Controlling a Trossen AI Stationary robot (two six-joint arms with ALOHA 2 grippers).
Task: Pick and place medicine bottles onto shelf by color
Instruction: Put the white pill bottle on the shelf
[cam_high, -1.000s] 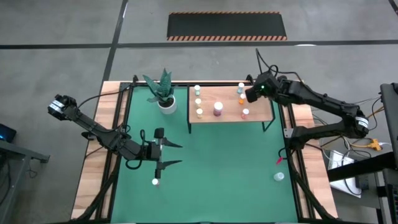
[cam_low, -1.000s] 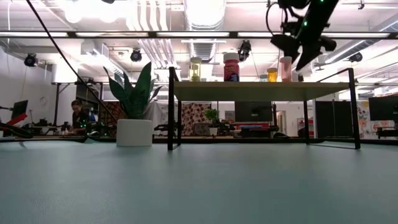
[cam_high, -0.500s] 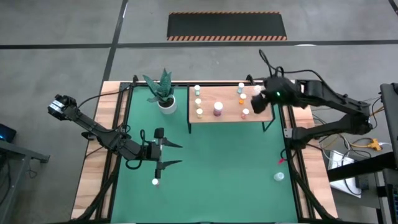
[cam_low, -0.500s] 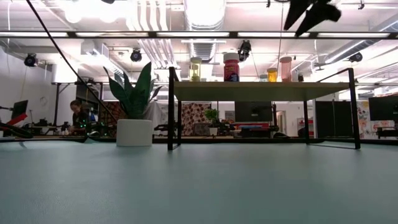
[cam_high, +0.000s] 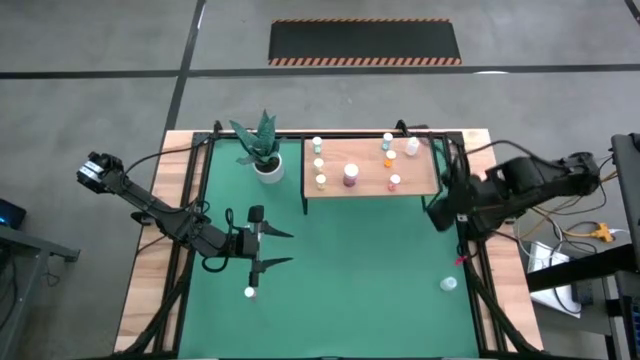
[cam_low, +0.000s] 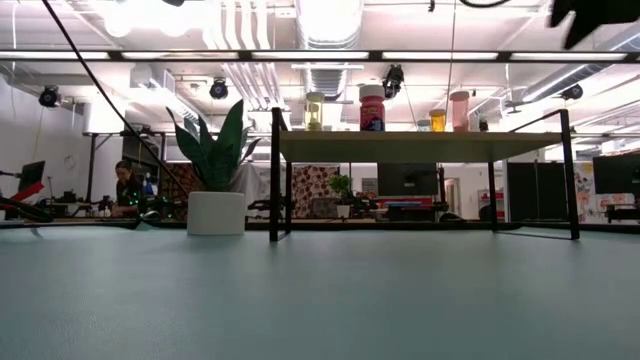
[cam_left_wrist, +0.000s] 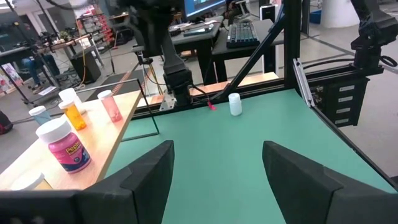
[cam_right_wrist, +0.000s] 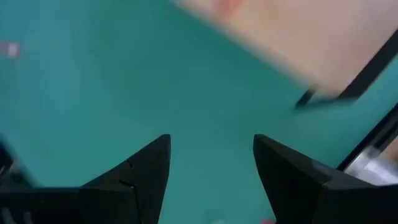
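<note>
Hovering empty-handed beside the shelf

Right gripper (cam_high: 437, 215) is just off the shelf's (cam_high: 425, 182) near right corner, above the green mat (cam_high: 350, 270), fingers apart, nothing between them; its wrist view shows only mat and a blurred shelf edge. Left gripper (cam_high: 275, 248) sits over the mat well in front of the shelf's left end, fingers (cam_left_wrist: 149, 171) spread wide, holding nothing.

On the shelf: two yellowish bottles (cam_high: 319, 163) and, behind them, a teal one in a column at its left end, the larger magenta bottle (cam_high: 351, 175) near the middle, a teal bottle (cam_high: 387, 141), orange bottle (cam_high: 390, 158) and pink bottle (cam_high: 395, 181) toward the right, plus a whitish bottle (cam_high: 412, 147) near the far right corner. Off the shelf: one white-capped bottle (cam_high: 249, 292) on the mat just past the left gripper, another pale bottle (cam_high: 448, 284) on the mat well in front of the shelf's right end. Potted plant (cam_high: 262, 150) stands just left of the shelf.
</note>
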